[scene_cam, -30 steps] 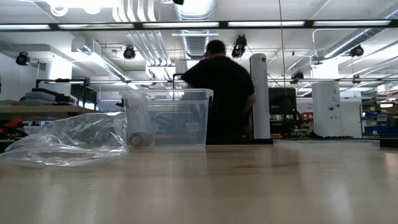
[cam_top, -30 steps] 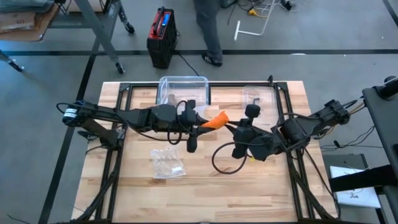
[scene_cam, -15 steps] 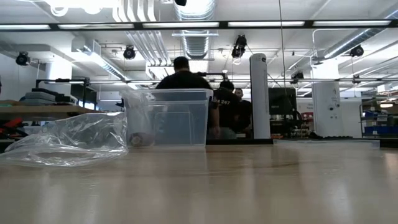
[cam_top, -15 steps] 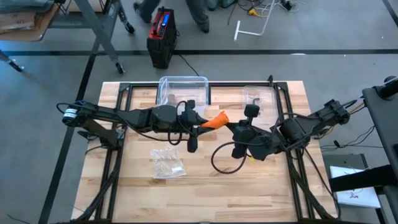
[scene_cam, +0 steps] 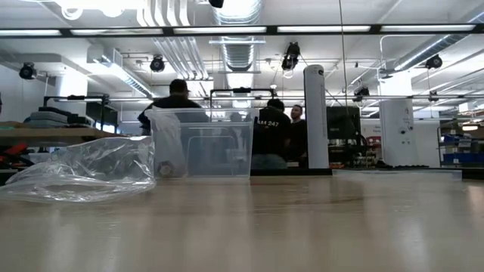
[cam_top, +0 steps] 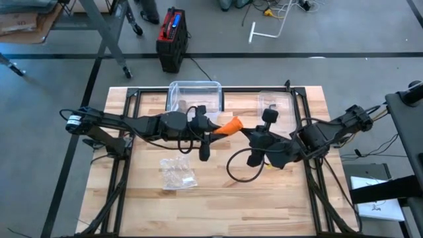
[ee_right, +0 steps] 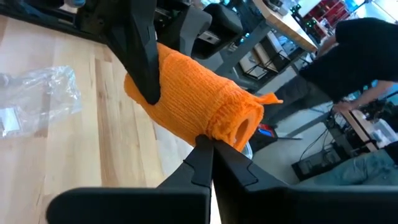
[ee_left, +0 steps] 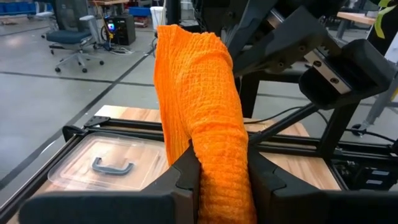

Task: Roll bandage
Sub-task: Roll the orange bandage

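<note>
Both grippers met above mid-table on the orange bandage (cam_top: 229, 126): left gripper (ee_left: 217, 174) clamped its roll, right gripper (ee_right: 208, 146) pinched shut on its rim. Rolling looked nearly done.

The only readable marking is pale lettering, apparently "247", on a person's dark shirt (scene_cam: 270, 123) at mid-frame.

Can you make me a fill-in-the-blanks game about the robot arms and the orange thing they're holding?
1. The bandage held up between the two arms is colored ____.
2. The left gripper is shut on the ____.
3. The crinkly bag lying on the table is made of clear ____.
4. The right gripper pinches the bandage's rolled ____.

Missing words: orange; bandage; plastic; end
</note>
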Controlling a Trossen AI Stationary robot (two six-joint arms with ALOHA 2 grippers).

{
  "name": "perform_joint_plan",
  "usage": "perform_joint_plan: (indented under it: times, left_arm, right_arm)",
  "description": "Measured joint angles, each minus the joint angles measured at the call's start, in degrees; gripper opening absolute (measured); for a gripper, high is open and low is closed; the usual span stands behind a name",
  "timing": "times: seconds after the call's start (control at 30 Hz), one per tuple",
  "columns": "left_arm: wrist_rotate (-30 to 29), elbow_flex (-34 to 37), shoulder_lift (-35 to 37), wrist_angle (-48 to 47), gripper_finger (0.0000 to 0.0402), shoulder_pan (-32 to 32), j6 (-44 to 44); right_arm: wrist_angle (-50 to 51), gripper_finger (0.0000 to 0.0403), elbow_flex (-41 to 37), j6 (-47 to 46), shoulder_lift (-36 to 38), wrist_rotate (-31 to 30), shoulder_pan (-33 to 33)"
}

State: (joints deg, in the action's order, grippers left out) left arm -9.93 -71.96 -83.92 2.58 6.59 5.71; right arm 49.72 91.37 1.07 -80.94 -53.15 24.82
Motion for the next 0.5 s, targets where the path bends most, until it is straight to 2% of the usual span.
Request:
perform_joint_plan:
  times: [0.23, 0.37, 0.5]
  left_arm:
    - [-2.2, 0.0, 0.1, -0.3, 0.007, 0.0, 0.4]
    - [-2.4, 0.4, -0.2, -1.7, 0.0063, 0.0, 0.5]
    - [-2.6, 0.3, 0.1, 0.8, 0.0059, 0.0, 0.8]
  right_arm:
    - [-2.5, 0.0, 0.3, 1.7, 0.5, -0.6, 0.7]
    - [-6.0, 0.0, 1.2, 3.6, 1.0, -0.7, 1.4]
    - [-6.9, 0.0, 1.2, 5.5, 0.9, 0.3, 1.5]
